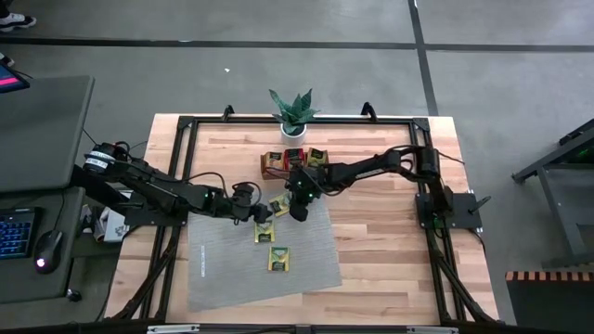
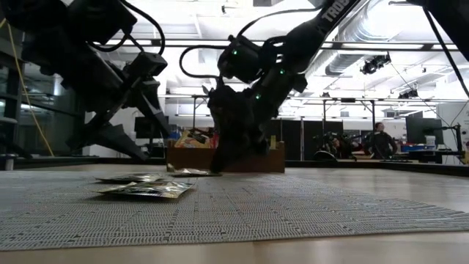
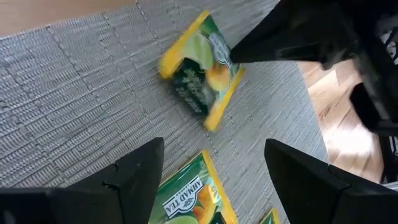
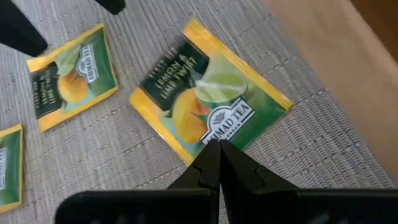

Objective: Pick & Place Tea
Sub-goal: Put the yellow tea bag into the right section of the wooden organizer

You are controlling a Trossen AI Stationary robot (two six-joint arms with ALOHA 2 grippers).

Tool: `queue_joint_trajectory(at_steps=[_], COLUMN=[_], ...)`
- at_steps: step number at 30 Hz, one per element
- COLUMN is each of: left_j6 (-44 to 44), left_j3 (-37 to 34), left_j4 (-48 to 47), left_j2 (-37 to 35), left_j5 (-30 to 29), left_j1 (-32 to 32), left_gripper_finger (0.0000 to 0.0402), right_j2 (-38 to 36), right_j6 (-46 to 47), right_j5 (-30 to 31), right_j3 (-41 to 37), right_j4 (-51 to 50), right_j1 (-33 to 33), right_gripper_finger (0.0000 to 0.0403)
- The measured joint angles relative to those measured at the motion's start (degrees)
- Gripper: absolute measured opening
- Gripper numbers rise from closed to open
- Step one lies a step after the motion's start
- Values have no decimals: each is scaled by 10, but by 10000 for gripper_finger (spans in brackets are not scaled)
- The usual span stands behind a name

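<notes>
Mat (image 4: pixel 323 155): right end effector (image 4: pixel 217 163) (closed) possibly touching sachet (image 4: pixel 208 99).

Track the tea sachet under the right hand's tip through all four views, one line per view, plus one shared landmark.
High view: the sachet lies at the grey mat's top edge, beside the right hand.
Low view: flat at mid-left, before the wooden tray.
Left wrist view: upper centre.
Right wrist view: centre, at the shut fingertips.
Shared landmark: the grey mat.
</notes>
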Motion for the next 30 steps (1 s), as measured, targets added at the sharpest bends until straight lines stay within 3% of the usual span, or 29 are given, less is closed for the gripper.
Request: queue_joint_trajectory(at_steps=[6, 19, 30], left_j6=[-7, -111, -136], left_j3=[0, 0, 10], left_j4=[0, -3, 4], left_j2=[0, 20, 59], left_j5=[-10, -65, -29], left_j1=[0, 0, 41], left_gripper_finger=[275, 275, 275], right_j2=[19, 25, 26], right_j6=[29, 47, 63], right_j5=[-26, -15, -20], right_j3=[2, 2, 1], right_j4=[3, -10, -10], right_j1=[-2, 3, 4], right_gripper_finger=[0, 0, 0])
